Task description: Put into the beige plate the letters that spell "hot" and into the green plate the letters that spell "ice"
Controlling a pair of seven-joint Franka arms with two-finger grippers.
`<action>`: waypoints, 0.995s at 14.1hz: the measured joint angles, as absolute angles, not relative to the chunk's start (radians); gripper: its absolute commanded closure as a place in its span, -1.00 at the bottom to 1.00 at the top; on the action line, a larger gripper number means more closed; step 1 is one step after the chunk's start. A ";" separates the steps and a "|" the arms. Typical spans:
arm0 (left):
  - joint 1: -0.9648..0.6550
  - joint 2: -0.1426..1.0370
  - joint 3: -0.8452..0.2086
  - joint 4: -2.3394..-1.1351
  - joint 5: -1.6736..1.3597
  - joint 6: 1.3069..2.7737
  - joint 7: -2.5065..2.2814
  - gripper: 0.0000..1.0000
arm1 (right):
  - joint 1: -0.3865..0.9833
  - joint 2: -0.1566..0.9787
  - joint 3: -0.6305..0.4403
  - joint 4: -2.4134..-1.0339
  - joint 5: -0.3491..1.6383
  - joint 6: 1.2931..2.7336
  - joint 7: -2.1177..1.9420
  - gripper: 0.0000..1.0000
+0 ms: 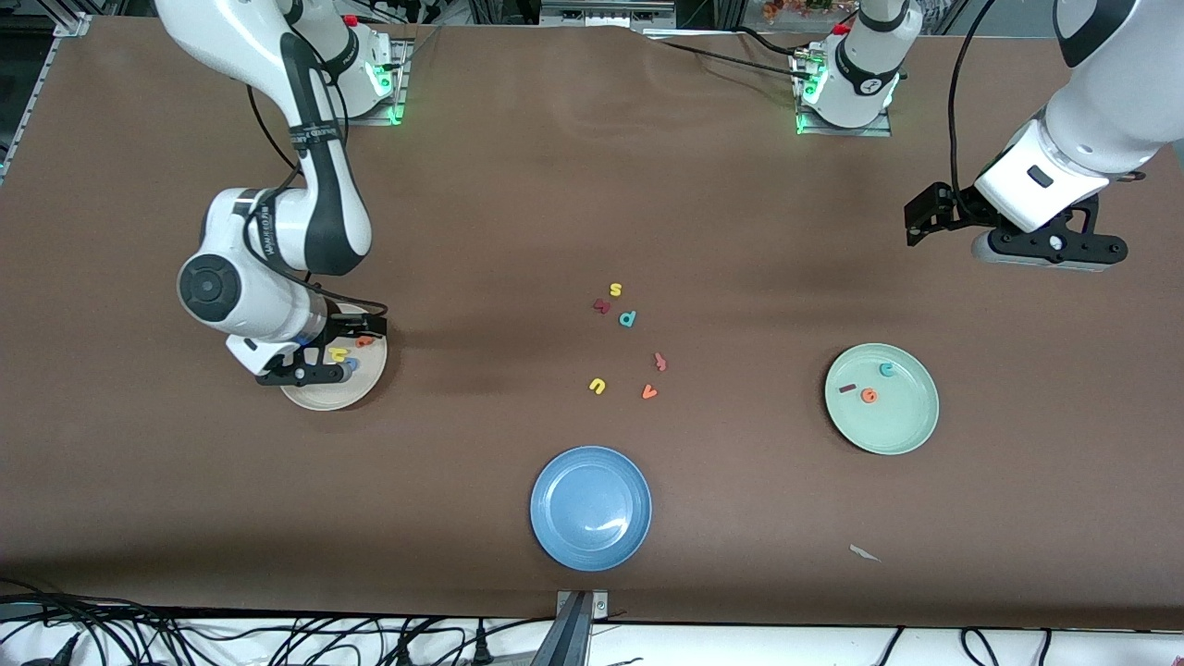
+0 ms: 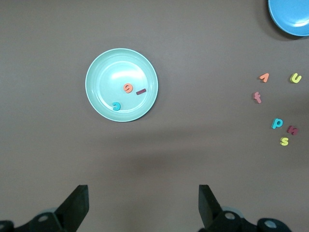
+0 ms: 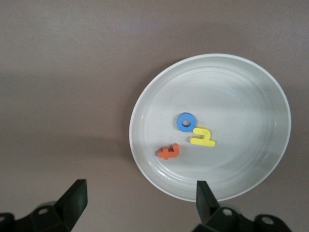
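The beige plate (image 1: 324,396) sits toward the right arm's end of the table. In it lie the yellow h (image 3: 203,137), the blue o (image 3: 186,122) and the orange t (image 3: 168,152). My right gripper (image 3: 140,195) hangs open and empty well above the plate's edge, also seen from the front (image 1: 310,374). The green plate (image 1: 893,421) toward the left arm's end holds the dark red i (image 2: 141,91), the teal c (image 2: 116,106) and the orange e (image 2: 128,88). My left gripper (image 2: 143,198) waits open and empty, high over bare table at the left arm's end (image 1: 1050,248).
A blue plate (image 1: 590,507) lies near the front edge at mid-table. Several loose letters lie in the middle: a yellow s (image 1: 615,289), a teal p (image 1: 627,319), a yellow u (image 1: 597,386), an orange v (image 1: 648,392). A white scrap (image 1: 864,552) lies near the front.
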State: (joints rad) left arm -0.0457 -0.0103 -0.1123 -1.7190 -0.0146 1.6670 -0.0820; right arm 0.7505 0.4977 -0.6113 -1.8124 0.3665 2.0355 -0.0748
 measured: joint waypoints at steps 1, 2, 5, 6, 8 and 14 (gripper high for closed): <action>-0.046 -0.010 -0.112 -1.719 -0.015 1.667 -0.082 -1.00 | 0.747 0.498 -0.611 -1.791 0.367 2.007 -0.074 -1.00; -0.046 -0.010 -0.112 -1.719 -0.015 1.667 -0.082 -1.00 | 0.743 0.498 -0.610 -1.776 0.366 1.984 -0.071 -1.00; -0.046 -0.010 -0.113 -1.719 -0.015 1.666 -0.082 -1.00 | 0.617 0.492 -0.497 -1.728 0.303 1.918 -0.059 -1.00; -0.046 -0.010 -0.113 -1.719 -0.015 1.666 -0.082 -1.00 | 0.529 0.480 -0.411 -1.713 0.255 1.904 -0.035 -1.00; -0.046 -0.010 -0.112 -1.719 -0.015 1.665 -0.082 -1.00 | 0.361 0.443 -0.246 -1.693 0.159 1.869 0.015 -1.00; -0.046 -0.010 -0.112 -1.718 -0.015 1.665 -0.082 -1.00 | 0.159 0.290 -0.101 -1.681 0.101 1.742 0.031 -1.00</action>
